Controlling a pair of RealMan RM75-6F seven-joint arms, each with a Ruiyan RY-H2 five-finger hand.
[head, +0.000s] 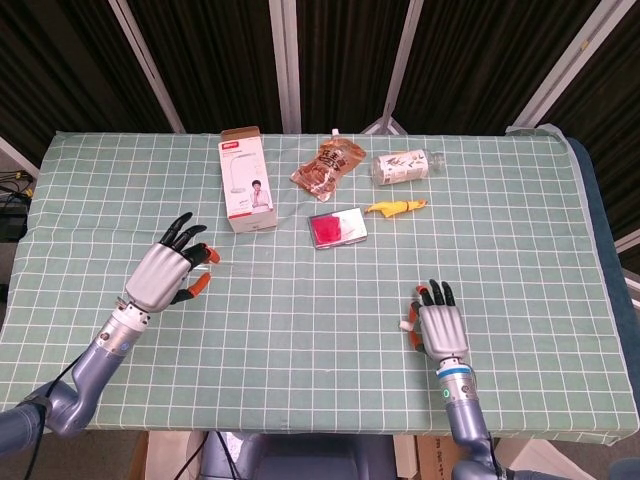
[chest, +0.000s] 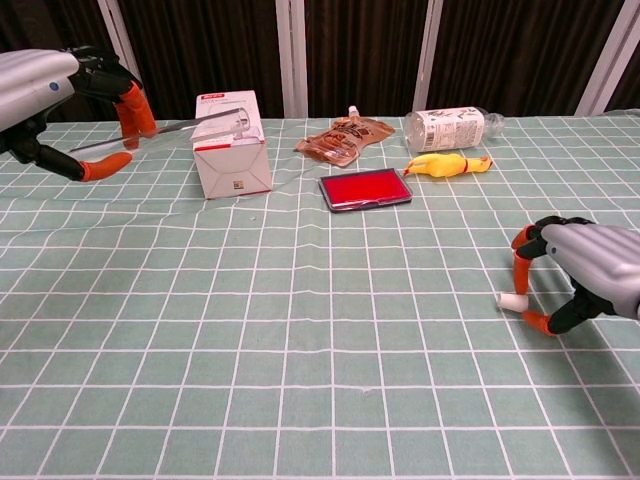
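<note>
A desk (head: 300, 300) covered in a green cloth with a white grid fills both views, with two robot arms reaching in from the near edge.

The right hand (head: 441, 325) sits low over the cloth near the front right. Its orange-tipped fingers (chest: 519, 262) curl down around a small white cylinder (chest: 511, 300), roughly the look of a bit of chalk or a cap. In the chest view the piece lies between the thumb and a finger, seemingly lightly pinched and still at the cloth.

The left hand (head: 170, 273) hovers above the cloth on the left. Thumb and a finger pinch one end of a thin clear tube (chest: 190, 125), which runs level toward the far middle; the other fingers are spread.

Along the far side lie a white carton (head: 248, 190) with a red label, a brown snack pouch (head: 328, 165), a plastic bottle (head: 406, 166) on its side, a yellow rubber chicken (head: 397, 207) and a flat red case (head: 338, 227). All but the carton are well apart from both hands.

To my eye, the work in hand is getting a sure hold on the white piece. It is tiny and round, so it could roll or squirt out. The pinch should close squarely across its middle, fingertips opposed, and lift straight up and slowly. The left hand does best to keep its tube level and away from the carton.
</note>
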